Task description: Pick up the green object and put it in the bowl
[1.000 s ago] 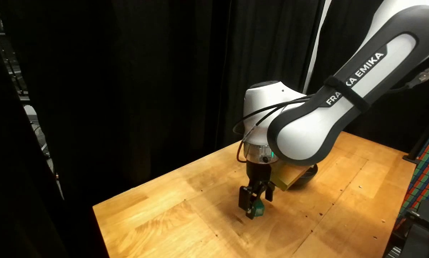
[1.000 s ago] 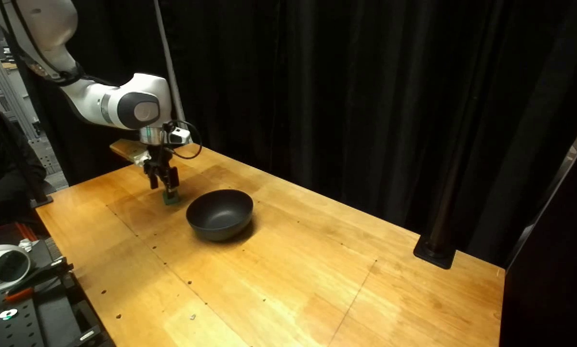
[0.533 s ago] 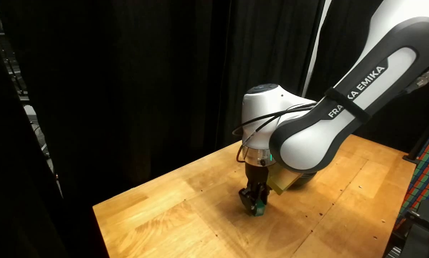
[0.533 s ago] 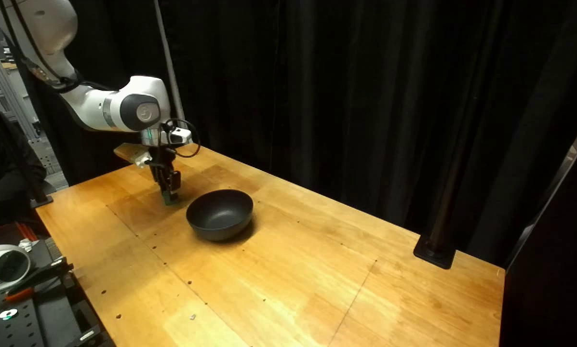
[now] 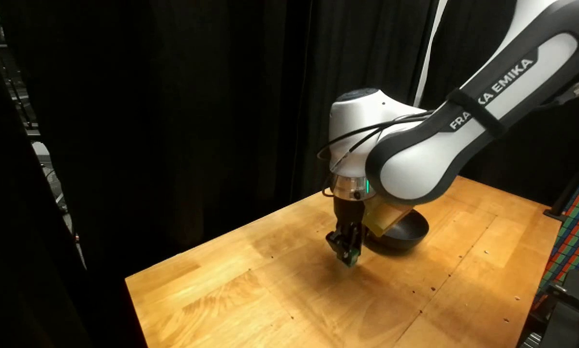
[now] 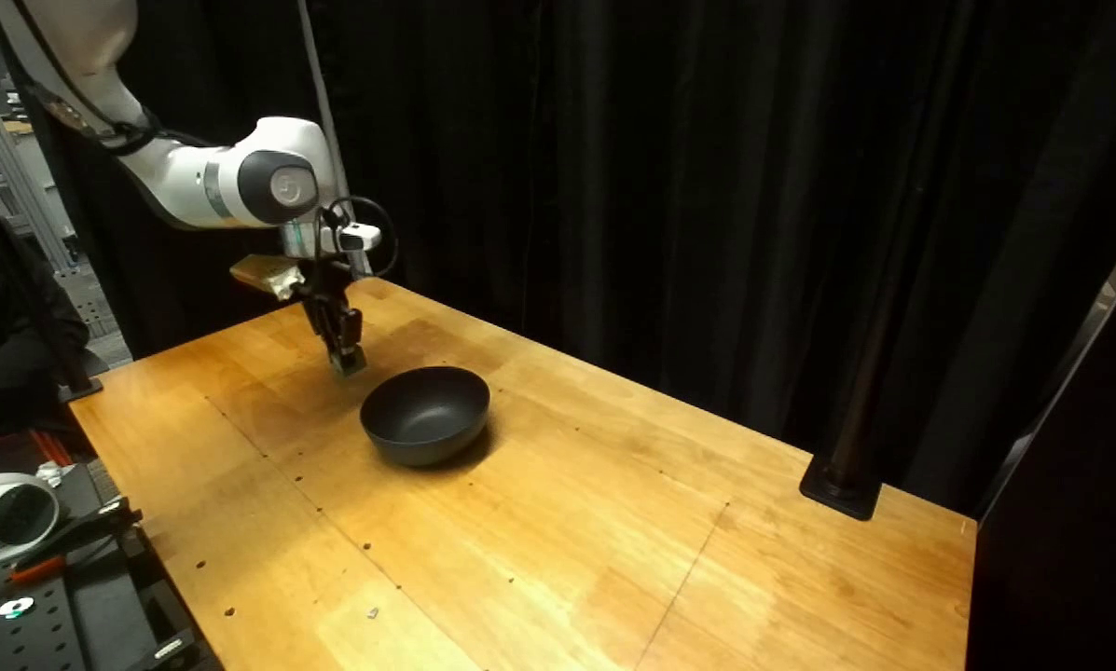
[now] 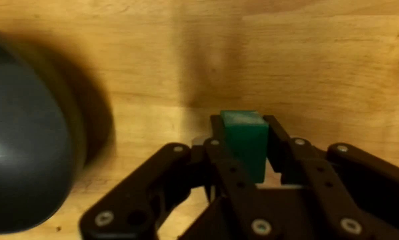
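In the wrist view the green object (image 7: 247,150), a small block with a paler end face, sits between the two fingers of my gripper (image 7: 244,128), which is shut on it. An exterior view shows the gripper (image 6: 343,347) holding the block (image 6: 350,363) a little above the wooden table. The black bowl (image 6: 427,415) stands upright on the table close by, with nothing seen inside it. It appears at the left edge of the wrist view as a large dark round shape (image 7: 22,133), apart from the fingers. In an exterior view the arm partly hides the bowl (image 5: 410,229).
The wooden table (image 6: 558,540) has small holes and seams. A black post base (image 6: 840,489) stands near its far edge. Dark curtains (image 5: 173,121) hang behind. A side cart with gear (image 6: 63,578) adjoins the table in an exterior view.
A second ago the gripper stood open around the block on the table. It has shut on the block and risen with it, shifting slightly towards the bowl. The bowl has not moved.
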You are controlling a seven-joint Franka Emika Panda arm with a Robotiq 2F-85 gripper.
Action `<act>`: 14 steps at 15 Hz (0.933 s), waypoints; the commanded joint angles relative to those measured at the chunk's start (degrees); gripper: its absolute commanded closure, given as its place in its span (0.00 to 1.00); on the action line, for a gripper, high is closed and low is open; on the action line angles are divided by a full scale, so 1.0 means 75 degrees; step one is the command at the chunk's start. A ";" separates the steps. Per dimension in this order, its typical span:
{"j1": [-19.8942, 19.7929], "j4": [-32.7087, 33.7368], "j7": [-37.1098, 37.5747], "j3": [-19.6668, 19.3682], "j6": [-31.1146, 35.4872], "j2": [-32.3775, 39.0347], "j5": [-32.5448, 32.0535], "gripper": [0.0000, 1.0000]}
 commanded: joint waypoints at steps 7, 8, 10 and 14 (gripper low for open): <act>-0.0554 0.0405 0.1405 -0.0802 -0.2286 -0.1062 -0.2823 0.90; -0.0670 0.0439 0.1464 -0.0782 -0.2318 -0.0987 -0.2897 0.88; -0.0839 0.0438 0.1447 -0.0700 -0.2397 -0.0937 -0.2853 0.42; -0.1108 0.0222 0.0622 -0.0325 -0.2402 -0.1798 -0.2236 0.12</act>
